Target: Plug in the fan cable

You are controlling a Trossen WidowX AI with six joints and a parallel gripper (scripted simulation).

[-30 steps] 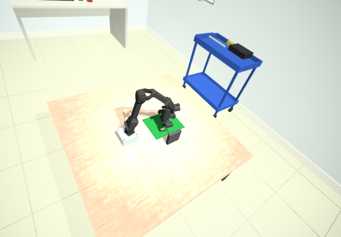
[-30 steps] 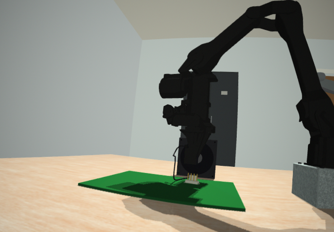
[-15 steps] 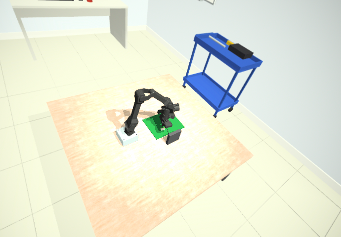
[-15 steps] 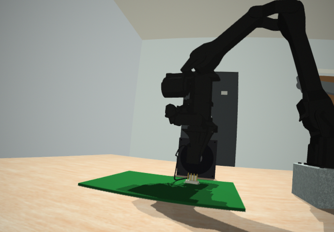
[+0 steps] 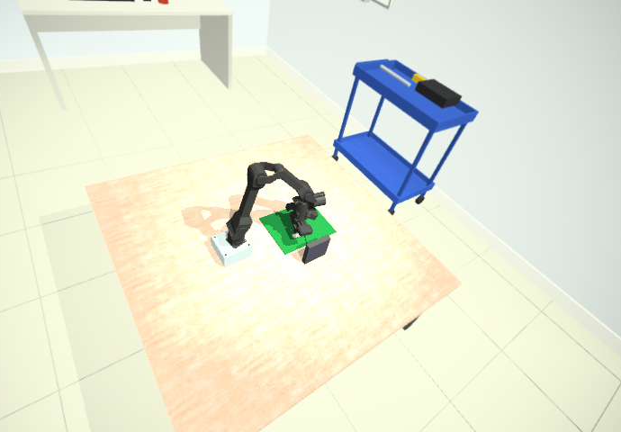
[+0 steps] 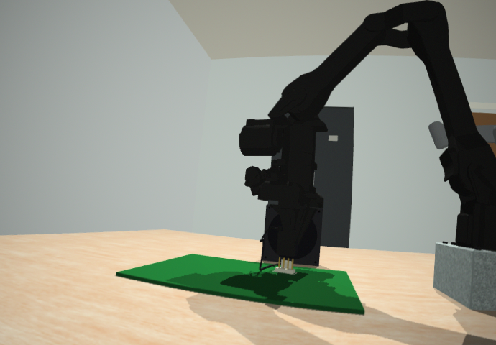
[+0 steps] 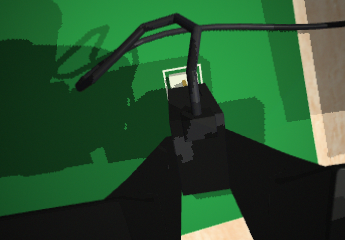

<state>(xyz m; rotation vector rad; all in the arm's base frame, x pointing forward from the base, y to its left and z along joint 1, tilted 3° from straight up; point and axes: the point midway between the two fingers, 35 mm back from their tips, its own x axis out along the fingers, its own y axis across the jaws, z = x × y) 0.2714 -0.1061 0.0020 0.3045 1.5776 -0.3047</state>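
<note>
In the top view, the circuit board [image 5: 270,224] [image 6: 154,268] [image 7: 245,55] lies on the bench [image 5: 229,326] [image 6: 53,284] [image 7: 335,132], right of the arm's base [image 5: 238,258] [image 6: 452,268]; the fan [image 5: 316,250] [image 6: 271,254] stands just before it; the header [image 6: 284,270] [image 7: 176,80] sits on the board.

Lateral access to the header [image 6: 284,270] [image 7: 177,80] is open above the board [image 5: 276,227] [image 6: 154,268] [image 7: 240,55] on the base side. The fan [image 5: 316,249] [image 6: 271,254] stands upright just beyond one board edge, and the cable [image 6: 262,251] [image 7: 193,65] loops beside the pincer [image 5: 298,231] [image 6: 288,254] [image 7: 200,150].

A blue cart [image 5: 395,197] stands near a pale wall [image 5: 541,127].
</note>
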